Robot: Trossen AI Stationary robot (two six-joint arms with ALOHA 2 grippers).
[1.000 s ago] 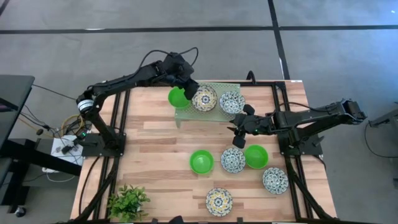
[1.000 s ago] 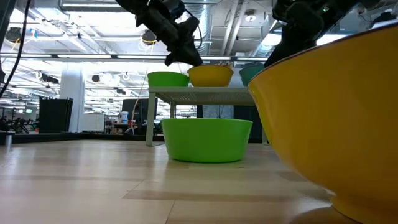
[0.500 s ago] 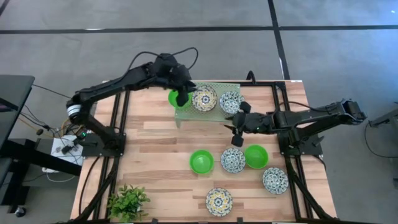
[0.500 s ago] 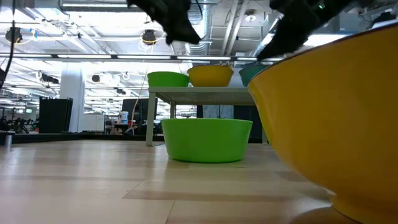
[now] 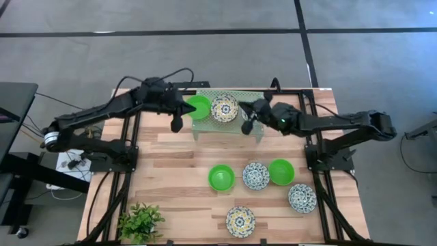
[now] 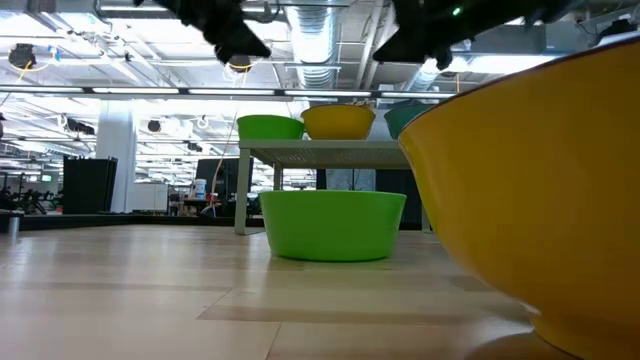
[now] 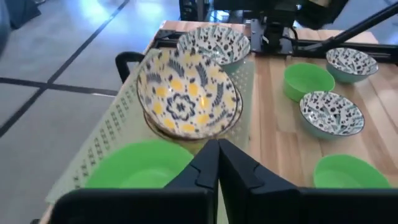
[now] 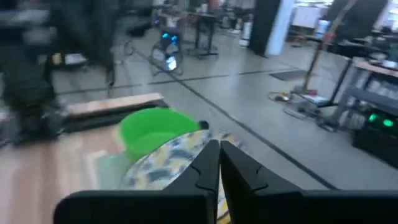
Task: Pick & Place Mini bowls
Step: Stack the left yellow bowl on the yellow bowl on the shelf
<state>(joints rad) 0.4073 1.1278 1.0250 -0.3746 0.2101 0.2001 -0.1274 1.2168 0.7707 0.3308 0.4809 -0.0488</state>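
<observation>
Two dark arms, mostly matte black.
Left arm (image 5: pixel 102 113): slim black links, chunky joints, silver-white collar w/ an orange bit near its base, thin black cable looping over the wrist. Right arm (image 5: pixel 341 123): same black build, rounded elbow housing, no markings readable. Left gripper (image 7: pixel 217 163) & right gripper (image 8: pixel 217 163): black angular plastic fingers, tips pressed together.
</observation>
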